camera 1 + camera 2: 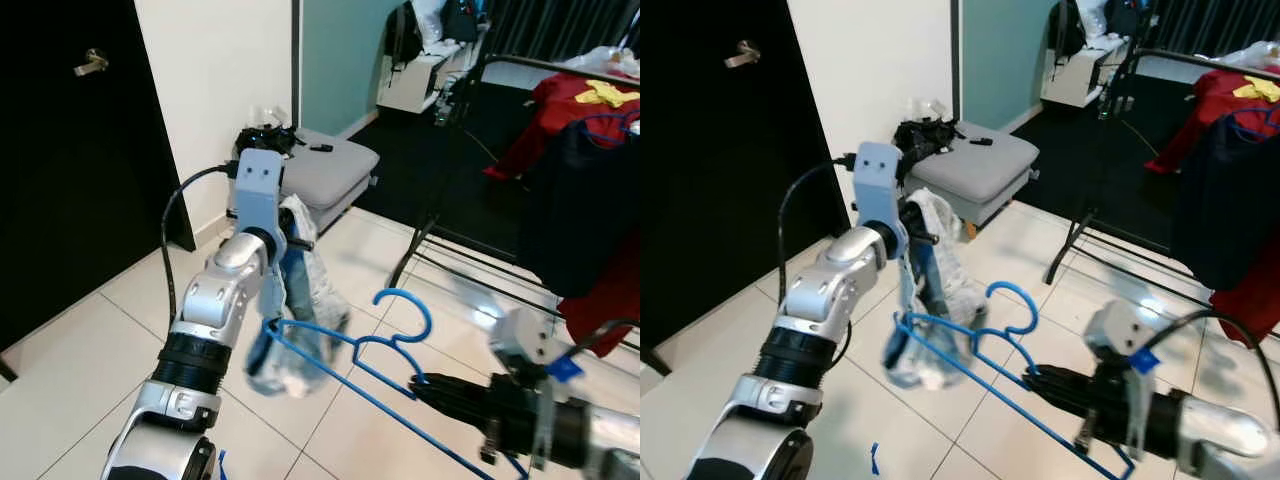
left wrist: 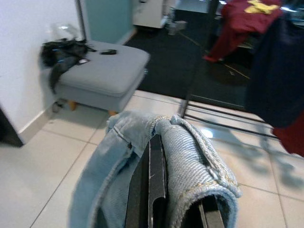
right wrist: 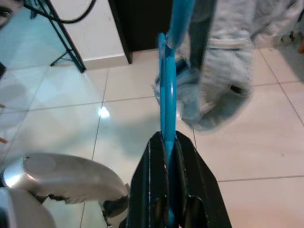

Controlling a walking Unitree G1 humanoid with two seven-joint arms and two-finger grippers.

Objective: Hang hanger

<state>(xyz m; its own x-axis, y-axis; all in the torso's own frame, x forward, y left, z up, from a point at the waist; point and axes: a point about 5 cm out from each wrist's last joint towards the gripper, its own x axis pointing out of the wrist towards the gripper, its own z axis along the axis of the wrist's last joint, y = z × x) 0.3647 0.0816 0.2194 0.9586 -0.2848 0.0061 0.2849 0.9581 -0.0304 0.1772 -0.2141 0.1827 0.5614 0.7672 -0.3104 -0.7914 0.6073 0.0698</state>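
Observation:
A blue plastic hanger (image 1: 370,350) is held low in front of me, its hook (image 1: 408,305) pointing up. My right gripper (image 1: 425,385) is shut on the hanger's upper part, by the hook; the blue bar (image 3: 167,109) runs out between the black fingers (image 3: 147,190). My left gripper (image 1: 295,240) is raised and shut on pale blue jeans (image 1: 300,320), which hang down behind the hanger's left end. In the left wrist view the denim (image 2: 190,156) is draped around the fingers (image 2: 152,190).
A black clothes rack (image 1: 470,130) with red and dark garments (image 1: 580,190) stands at the right. A grey ottoman (image 1: 325,165) with dark items sits by the white wall. A black door (image 1: 70,150) is at the left. The floor is pale tile.

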